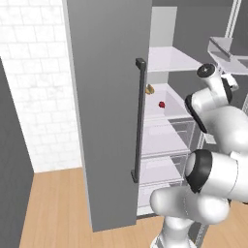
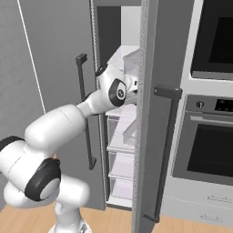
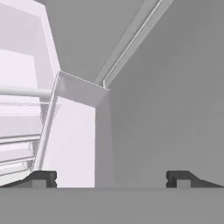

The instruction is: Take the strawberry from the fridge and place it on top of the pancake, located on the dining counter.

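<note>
Left base view — fridge (image 1: 106, 111) open, strawberry (image 1: 162, 104) on shelf

Arm (image 1: 213, 160): glossy white rounded shell segments, bulbous at the joints. Joints: dark grey to black bands and end caps, 1 cap bearing a small white mark. Hand (image 3: 111, 179): 2 small dark fingertips (image 3: 41, 178).

A white brick-patterned wall (image 1: 36, 82) stands to the far left, above a light wooden plank floor (image 1: 53, 208). At the near left edge rises a dark grey flat panel (image 1: 12, 160). On the right, a stacked pair of built-in black-glass ovens (image 2: 214, 113) sits in pale grey cabinetry.
</note>
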Controlling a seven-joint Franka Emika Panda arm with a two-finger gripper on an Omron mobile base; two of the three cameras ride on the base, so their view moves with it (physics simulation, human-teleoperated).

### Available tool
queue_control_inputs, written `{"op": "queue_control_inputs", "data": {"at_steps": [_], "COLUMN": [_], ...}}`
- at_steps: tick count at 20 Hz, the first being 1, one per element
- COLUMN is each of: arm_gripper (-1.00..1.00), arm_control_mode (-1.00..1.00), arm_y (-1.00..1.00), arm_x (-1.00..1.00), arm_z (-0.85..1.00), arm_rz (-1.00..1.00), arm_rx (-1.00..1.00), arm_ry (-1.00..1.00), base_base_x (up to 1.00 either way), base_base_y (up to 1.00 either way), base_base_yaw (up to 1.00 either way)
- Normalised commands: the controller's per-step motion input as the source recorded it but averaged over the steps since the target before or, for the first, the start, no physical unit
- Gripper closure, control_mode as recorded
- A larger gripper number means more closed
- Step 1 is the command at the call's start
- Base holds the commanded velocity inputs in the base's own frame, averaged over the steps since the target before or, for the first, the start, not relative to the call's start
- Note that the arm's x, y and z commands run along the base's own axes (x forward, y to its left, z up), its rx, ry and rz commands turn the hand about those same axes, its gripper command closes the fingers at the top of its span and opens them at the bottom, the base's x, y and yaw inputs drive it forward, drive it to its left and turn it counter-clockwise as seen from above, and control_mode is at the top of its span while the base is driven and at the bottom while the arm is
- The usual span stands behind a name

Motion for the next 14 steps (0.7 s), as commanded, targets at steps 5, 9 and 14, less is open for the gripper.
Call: {"op": "queue_control_inputs", "data": {"at_steps": [5, 9, 14], "arm_gripper": [-1.0, -1.0, -1.0], "arm_control_mode": [-1.0, -1.0, -1.0], "arm_y": [-0.63, -0.56, -0.61], "arm_x": [0.04, 0.05, 0.02], "arm_z": [0.0, 0.0, -0.01], "arm_rz": [-0.18, -0.19, -0.17], "arm_rx": [0.03, 0.07, 0.1], "arm_ry": [0.0, 0.0, -0.01], "base_base_x": [0.0, 0.0, 0.0], "base_base_y": [0.0, 0.0, 0.0], "base_base_yaw": [0.0, 0.0, 0.0]}}
